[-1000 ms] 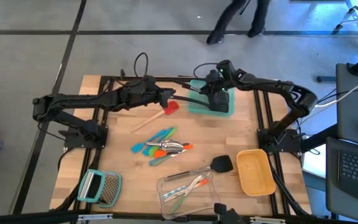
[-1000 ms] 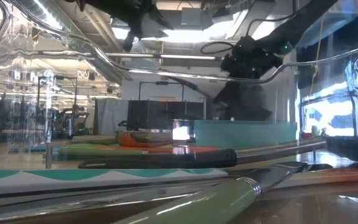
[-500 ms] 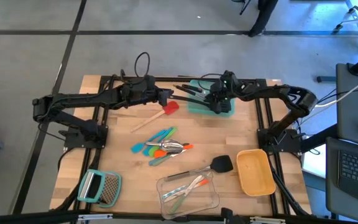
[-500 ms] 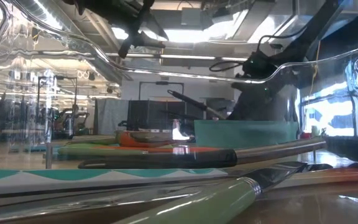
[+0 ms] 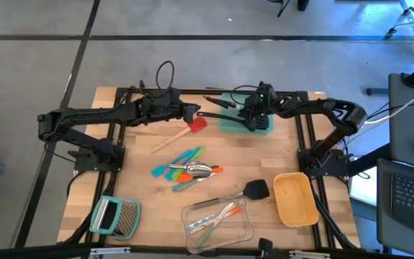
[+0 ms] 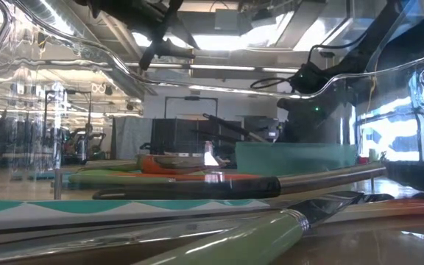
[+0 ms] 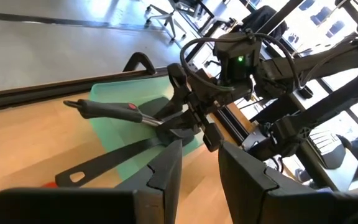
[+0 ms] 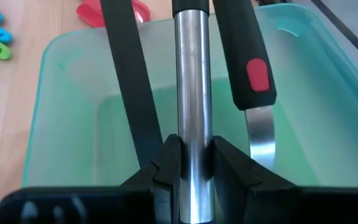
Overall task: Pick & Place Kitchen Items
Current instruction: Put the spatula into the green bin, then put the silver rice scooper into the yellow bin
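While the right tool [image 5: 251,117] clamps a steel-handled spatula [image 8: 191,74] over the teal bin [image 5: 263,124], left tool [image 5: 191,114] sits nearby w/ fingers narrow, holding nothing; wood desk [image 5: 142,194], grey floor [image 5: 42,65] around.

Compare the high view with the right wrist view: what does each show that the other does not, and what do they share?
Only the high view shows the yellow container, the clear container, the grater and the left gripper beside the teal container. Only the right wrist view shows the right gripper shut on a steel handle, and a red button on a black handle. Both show the teal container and the red spatula.
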`<state>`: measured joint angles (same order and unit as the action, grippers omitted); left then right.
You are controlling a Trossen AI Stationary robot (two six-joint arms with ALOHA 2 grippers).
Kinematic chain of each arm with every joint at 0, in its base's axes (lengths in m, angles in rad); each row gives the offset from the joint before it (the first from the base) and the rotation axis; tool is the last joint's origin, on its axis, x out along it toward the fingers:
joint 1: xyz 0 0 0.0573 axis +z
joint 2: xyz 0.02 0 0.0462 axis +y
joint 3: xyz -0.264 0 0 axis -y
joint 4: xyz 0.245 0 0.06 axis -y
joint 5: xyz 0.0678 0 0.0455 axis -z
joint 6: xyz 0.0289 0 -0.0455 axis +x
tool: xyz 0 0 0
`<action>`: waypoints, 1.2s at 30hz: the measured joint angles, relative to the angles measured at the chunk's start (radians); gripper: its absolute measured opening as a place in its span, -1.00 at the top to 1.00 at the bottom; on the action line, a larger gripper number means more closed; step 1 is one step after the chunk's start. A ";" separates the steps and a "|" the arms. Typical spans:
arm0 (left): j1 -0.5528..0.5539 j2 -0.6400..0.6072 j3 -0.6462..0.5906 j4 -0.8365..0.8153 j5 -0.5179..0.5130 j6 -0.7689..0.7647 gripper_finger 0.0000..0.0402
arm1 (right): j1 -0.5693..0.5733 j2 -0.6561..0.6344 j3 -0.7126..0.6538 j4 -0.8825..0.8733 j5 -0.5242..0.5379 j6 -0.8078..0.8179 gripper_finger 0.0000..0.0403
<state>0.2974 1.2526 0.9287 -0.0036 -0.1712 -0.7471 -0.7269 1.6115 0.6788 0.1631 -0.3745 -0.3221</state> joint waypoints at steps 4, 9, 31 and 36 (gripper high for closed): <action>0.000 0.000 0.000 0.000 0.008 0.000 0.50 | 0.000 0.000 0.000 -0.002 0.023 0.019 0.68; 0.000 0.000 0.000 0.000 0.008 0.006 0.50 | 0.000 0.000 0.000 -0.008 0.082 0.024 0.42; -0.001 0.000 0.000 0.000 0.046 0.052 0.50 | 0.007 -0.124 0.000 -0.016 0.108 0.195 0.22; -0.004 0.000 0.000 0.009 0.094 0.067 0.50 | 0.032 -0.266 0.001 -0.060 0.104 0.208 0.22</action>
<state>0.2934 1.2530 0.9287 0.0051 -0.0771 -0.6801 -0.6948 1.3460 0.6796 0.1030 -0.2701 -0.1141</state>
